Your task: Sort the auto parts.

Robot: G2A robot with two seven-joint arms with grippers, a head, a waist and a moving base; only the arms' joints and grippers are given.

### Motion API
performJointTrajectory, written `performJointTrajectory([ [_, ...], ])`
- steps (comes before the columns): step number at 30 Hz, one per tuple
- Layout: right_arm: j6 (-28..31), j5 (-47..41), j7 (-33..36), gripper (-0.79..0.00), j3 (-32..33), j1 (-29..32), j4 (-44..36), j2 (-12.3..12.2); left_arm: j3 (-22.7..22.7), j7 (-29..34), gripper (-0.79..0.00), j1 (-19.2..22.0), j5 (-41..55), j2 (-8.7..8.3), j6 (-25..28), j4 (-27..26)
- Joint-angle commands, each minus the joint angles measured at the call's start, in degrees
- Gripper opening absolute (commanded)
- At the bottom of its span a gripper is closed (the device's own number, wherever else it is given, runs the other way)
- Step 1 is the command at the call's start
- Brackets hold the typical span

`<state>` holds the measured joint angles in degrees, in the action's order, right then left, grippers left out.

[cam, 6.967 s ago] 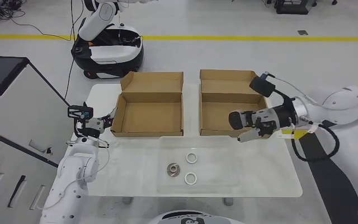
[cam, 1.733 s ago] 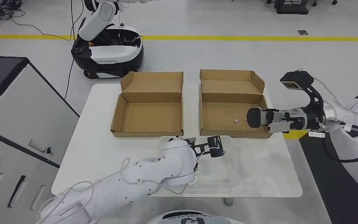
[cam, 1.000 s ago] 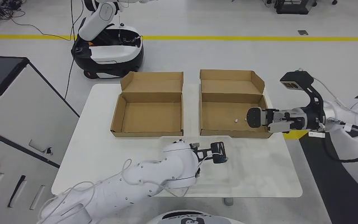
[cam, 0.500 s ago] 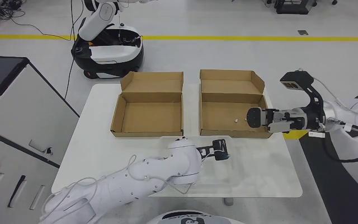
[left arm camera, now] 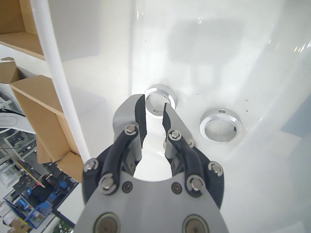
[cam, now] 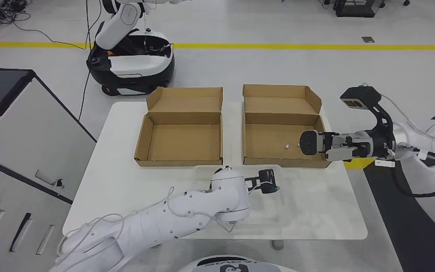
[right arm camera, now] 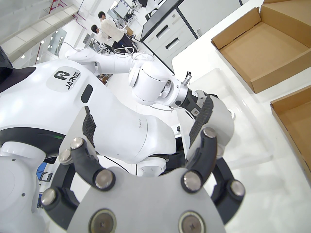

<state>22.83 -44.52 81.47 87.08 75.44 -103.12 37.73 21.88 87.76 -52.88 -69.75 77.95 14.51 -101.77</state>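
Observation:
Two silver metal rings lie in the clear tray (left arm camera: 218, 49). My left gripper (left arm camera: 153, 103) hangs low over the nearer ring (left arm camera: 160, 98), open by a narrow gap, with its black pads at the ring's near wall. The second ring (left arm camera: 221, 124) sits apart beside it. From above, the left arm (cam: 224, 197) covers most of the tray (cam: 312, 211). My right gripper (right arm camera: 145, 122) is open wide and holds nothing. It hovers at the front right corner of the right cardboard box (cam: 279, 136), where a small part (cam: 287, 145) lies on the floor.
The left cardboard box (cam: 180, 139) stands open beside the right one at the back of the white table (cam: 115, 177). A light grey cabinet (cam: 27, 129) stands left of the table. Another robot (cam: 132, 54) is parked behind it.
Seven seconds ago the left arm was at the table's left side; it now lies over the tray. In the last second its elbow slid right. The right arm has shifted and turned a little since the earliest picture, and is now still.

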Motion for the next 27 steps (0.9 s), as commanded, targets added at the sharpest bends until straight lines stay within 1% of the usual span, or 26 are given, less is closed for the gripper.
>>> performJointTrajectory([
  [1, 0.0, 0.0, 0.0, 0.000, 0.0, 0.0, 0.0, 0.0, -0.2, 0.2, -0.610, 0.1, 0.3, 0.32, 0.0, 0.8],
  [7, 0.0, 0.0, 0.0, 0.000, 0.0, 0.0, 0.0, 0.0, -0.5, 0.2, -0.619, 0.4, 0.6, 1.04, -0.3, 2.3],
  [10, 0.0, 0.0, 0.0, 0.000, 0.0, 0.0, 0.0, 0.0, -0.8, 0.2, -0.606, 0.3, 0.5, 1.19, -0.2, 3.0],
  [13, 0.0, 0.0, 0.0, 0.000, 0.0, 0.0, 0.0, 0.0, -1.0, 0.2, -0.613, 0.3, 0.3, 1.28, -0.2, 3.6],
  [18, 0.0, 0.0, 0.0, 0.000, 0.0, 0.0, 0.0, 0.0, -1.2, 0.2, -0.566, 0.4, 0.1, 1.39, -0.6, 4.1],
  [25, 0.0, 0.0, 0.0, 0.000, 0.0, 0.0, 0.0, 0.0, -1.2, 0.2, -0.471, 0.1, 0.6, 1.21, -0.9, 3.8],
  [27, 0.0, 0.0, 0.0, 0.000, 0.0, 0.0, 0.0, 0.0, -1.1, 0.2, -0.459, 0.0, 0.9, 1.09, -1.1, 3.9],
])
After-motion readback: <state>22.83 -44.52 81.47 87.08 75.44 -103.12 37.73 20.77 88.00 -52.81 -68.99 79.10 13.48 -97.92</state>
